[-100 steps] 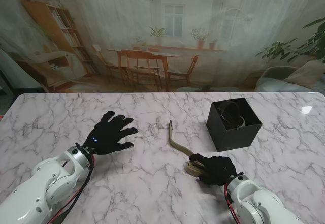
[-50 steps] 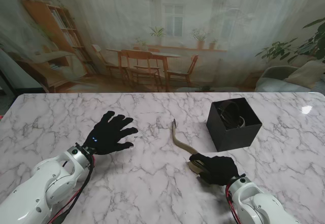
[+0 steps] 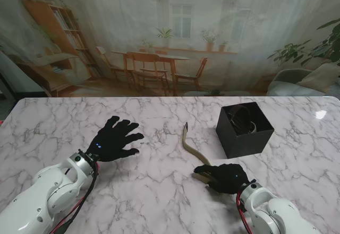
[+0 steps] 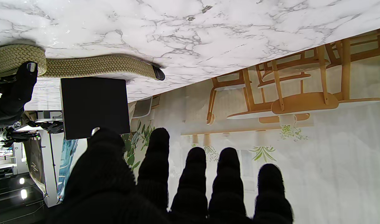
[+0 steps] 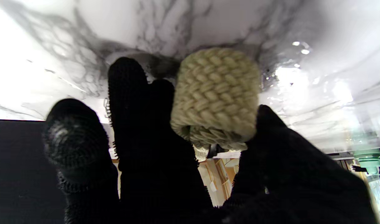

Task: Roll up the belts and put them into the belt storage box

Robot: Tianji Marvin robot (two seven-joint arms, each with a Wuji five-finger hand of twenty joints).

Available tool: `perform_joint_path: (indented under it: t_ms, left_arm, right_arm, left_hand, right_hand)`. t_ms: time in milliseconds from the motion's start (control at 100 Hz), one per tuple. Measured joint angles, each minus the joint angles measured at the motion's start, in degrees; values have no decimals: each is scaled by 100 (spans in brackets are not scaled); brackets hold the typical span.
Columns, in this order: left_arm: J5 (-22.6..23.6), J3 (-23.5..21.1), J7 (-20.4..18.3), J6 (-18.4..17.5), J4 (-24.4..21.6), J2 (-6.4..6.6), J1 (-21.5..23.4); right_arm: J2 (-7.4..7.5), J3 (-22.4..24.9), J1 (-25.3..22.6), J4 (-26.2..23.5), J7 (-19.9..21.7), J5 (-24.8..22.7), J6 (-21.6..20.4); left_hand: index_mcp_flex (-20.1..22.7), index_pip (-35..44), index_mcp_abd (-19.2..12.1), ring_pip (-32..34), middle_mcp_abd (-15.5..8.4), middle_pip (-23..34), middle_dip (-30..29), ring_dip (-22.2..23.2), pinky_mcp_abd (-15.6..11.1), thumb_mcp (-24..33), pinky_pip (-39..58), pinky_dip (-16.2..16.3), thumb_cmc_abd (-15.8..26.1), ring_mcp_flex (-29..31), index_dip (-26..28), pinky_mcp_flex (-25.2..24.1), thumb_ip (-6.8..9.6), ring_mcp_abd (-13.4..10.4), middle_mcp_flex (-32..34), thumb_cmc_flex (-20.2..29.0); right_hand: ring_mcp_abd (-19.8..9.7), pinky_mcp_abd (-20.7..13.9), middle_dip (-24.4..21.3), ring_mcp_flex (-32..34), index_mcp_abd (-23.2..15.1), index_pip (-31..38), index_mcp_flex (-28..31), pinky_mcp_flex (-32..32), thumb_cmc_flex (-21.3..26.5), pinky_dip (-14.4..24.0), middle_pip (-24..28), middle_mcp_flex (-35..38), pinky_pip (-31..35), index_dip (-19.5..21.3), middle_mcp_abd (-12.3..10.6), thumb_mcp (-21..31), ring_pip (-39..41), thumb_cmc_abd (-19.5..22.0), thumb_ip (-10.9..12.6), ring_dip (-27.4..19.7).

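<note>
Right hand (image 3: 227,176) pinching the rolled end of the woven belt (image 3: 189,145) near the tabletop's near edge; a slack pinch risks the coil unwinding

On the marble table (image 3: 159,202), the belt storage box (image 3: 244,138) stood to the right, farther from me, with a coiled belt (image 3: 243,120) inside it. A woven belt (image 3: 189,146) lay left of the box, its rolled end under the right hand (image 3: 226,177), nearer to me. The left hand (image 3: 114,139) hovered well apart, on the left.
</note>
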Motion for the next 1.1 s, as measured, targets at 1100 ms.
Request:
perform_joint_path:
  t_ms: [1100]
  left_arm:
    - [-4, 23, 61, -3, 15, -2, -14]
  right_arm:
    - [-67, -160, 50, 504, -1263, 116, 16]
  left_hand:
    - [0, 0, 0, 0, -1, 0, 0, 0, 3, 0, 0, 0, 0, 0, 0, 0, 0, 0, 0, 0]
  right_hand:
    - [-321, 96, 139, 103, -123, 1061, -165, -170, -502, 31, -21, 310, -320, 496, -318, 570, 1051, -305, 152, 589]
